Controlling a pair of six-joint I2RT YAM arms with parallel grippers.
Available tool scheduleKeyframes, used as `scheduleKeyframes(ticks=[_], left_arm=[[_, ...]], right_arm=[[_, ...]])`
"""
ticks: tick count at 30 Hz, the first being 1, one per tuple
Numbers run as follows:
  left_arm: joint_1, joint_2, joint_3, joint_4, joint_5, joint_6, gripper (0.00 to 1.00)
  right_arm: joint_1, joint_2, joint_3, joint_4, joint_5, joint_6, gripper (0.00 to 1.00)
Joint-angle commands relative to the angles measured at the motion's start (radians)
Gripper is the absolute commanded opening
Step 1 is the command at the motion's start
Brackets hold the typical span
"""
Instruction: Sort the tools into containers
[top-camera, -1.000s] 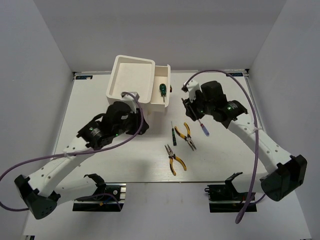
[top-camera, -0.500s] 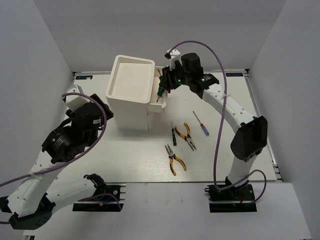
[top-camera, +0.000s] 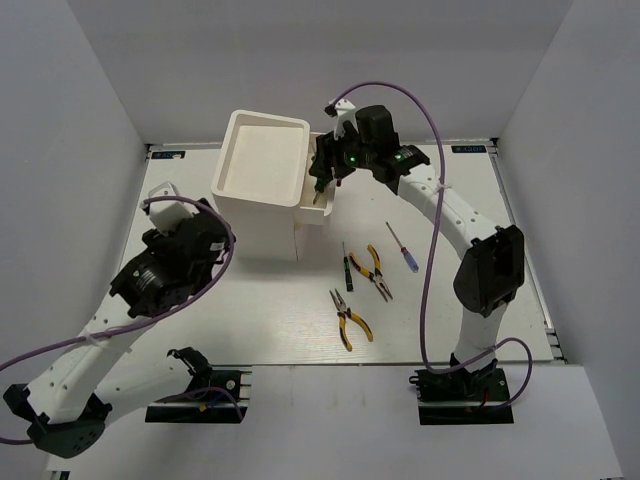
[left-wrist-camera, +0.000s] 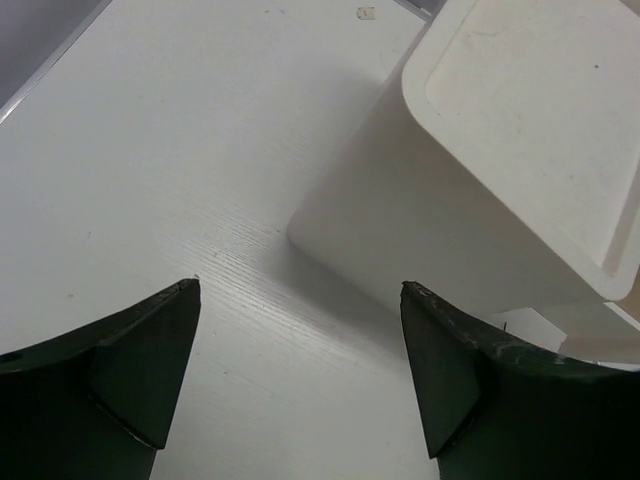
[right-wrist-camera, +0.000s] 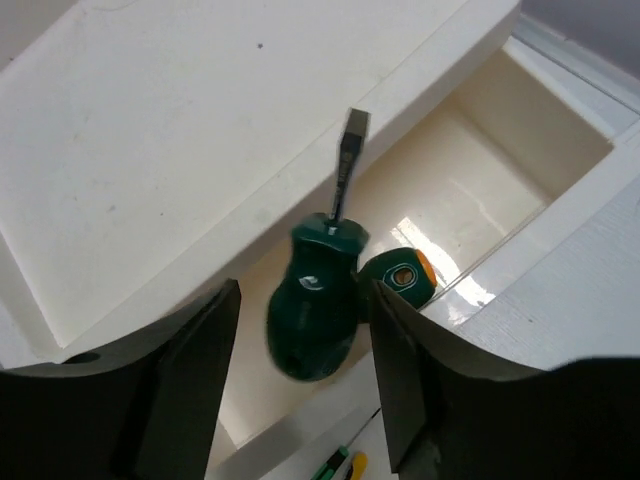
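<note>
My right gripper (top-camera: 322, 176) hangs over the open top drawer (top-camera: 322, 200) of the white box (top-camera: 262, 158). In the right wrist view its fingers (right-wrist-camera: 305, 292) stand apart. A stubby green-handled screwdriver (right-wrist-camera: 315, 310) sits blurred between them, with a gap on its left side. A second stubby green screwdriver (right-wrist-camera: 400, 280) lies in the drawer (right-wrist-camera: 480, 180). Two yellow-handled pliers (top-camera: 372, 270) (top-camera: 350, 318), a thin dark-green screwdriver (top-camera: 346, 265) and a blue-handled screwdriver (top-camera: 404, 248) lie on the table. My left gripper (left-wrist-camera: 300, 285) is open and empty, left of the box (left-wrist-camera: 520, 120).
The tall box stands at the table's back middle, its rimmed top (right-wrist-camera: 200, 130) bare. The tools lie right of and in front of it. A purple cable loops above my right arm (top-camera: 440, 205). White walls close in the table on three sides.
My right arm has swung from the blue screwdriver's spot to the open drawer, with a green screwdriver between its fingers. My left arm has drawn back from the box to the left.
</note>
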Motion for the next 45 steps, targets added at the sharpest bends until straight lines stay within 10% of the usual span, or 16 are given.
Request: scheduleKeyframes(ticks=[1, 5, 8, 12, 17, 20, 22, 29, 45], left_arm=[[0.016, 0.048, -0.012, 0.048, -0.046, -0.020, 0.91], [0.068, 0.080, -0.012, 0.132, -0.036, 0.001, 0.91], [0.125, 0.106, 0.011, 0.235, 0.039, 0.082, 0.85], [0.200, 0.192, 0.142, 0.363, 0.188, 0.249, 0.62], [0.349, 0.419, 0.433, 0.317, 0.393, 0.377, 0.46], [0.498, 0.509, 0.502, 0.300, 0.536, 0.403, 0.45], [0.611, 0.564, 0.523, 0.289, 0.637, 0.393, 0.42], [0.826, 0.667, 0.407, 0.420, 0.986, 0.374, 0.25], [0.823, 0.755, 0.284, 0.538, 1.435, 0.512, 0.16]], right_arm=[[-0.001, 0.014, 0.036, 0.034, -0.039, 0.023, 0.63], [-0.004, -0.042, -0.001, 0.052, -0.058, 0.008, 0.69], [-0.016, -0.116, -0.047, 0.086, -0.053, -0.001, 0.55], [-0.047, -0.214, -0.148, 0.106, -0.015, -0.018, 0.00], [-0.093, -0.269, -0.262, 0.066, 0.024, -0.061, 0.03], [-0.120, -0.273, -0.311, 0.040, 0.025, -0.103, 0.39], [-0.135, -0.248, -0.305, -0.015, 0.011, -0.121, 0.42], [-0.149, -0.130, -0.267, -0.038, -0.028, -0.138, 0.06], [-0.105, 0.178, 0.152, -0.092, -0.340, -0.075, 0.00]])
